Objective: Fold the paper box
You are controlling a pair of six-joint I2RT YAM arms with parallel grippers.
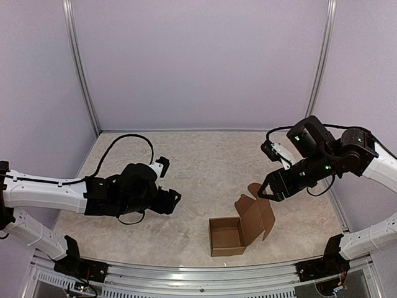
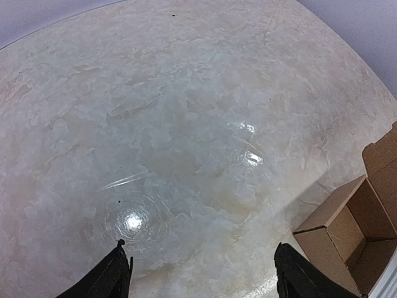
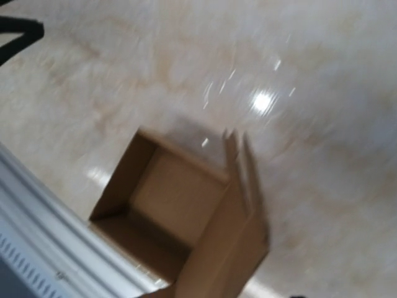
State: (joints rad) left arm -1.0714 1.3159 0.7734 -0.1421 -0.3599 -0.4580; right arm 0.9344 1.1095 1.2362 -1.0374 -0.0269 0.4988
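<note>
Brown paper box sits on the bench near its front edge, right of centre, mouth up, lid flap raised along its right side. Left end effector gapes wide, empty; right end effector hangs by the flap, spread unclear.

Soft, even light from overhead fills the top view, which is sharp throughout; the paper box throws only a faint shadow on the pale desk. In the left wrist view, glare spots shine at seven and three o'clock, and the edges bow outward. The right wrist view is smeared with motion blur, with glare at two o'clock.
</note>
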